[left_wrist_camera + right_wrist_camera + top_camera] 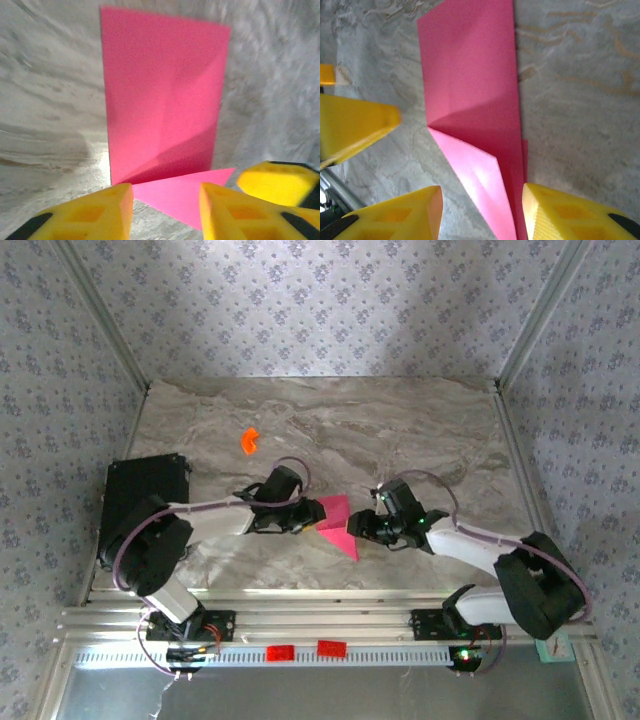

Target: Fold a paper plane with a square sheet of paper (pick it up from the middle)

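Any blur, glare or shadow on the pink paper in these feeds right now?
Left wrist: table smeared by blur, pink paper soft-edged, a shadow across its lower part. Right wrist: sharper, marble veins crisp, fold shaded, yellow fingers soft. Top external: evenly lit, no glare on the paper.

Nothing legible on screen right now: the red tag (280,652) and a second red tag (331,647) on the front rail are too small to read, and the ruled strip (400,653) beside them shows tick marks only.
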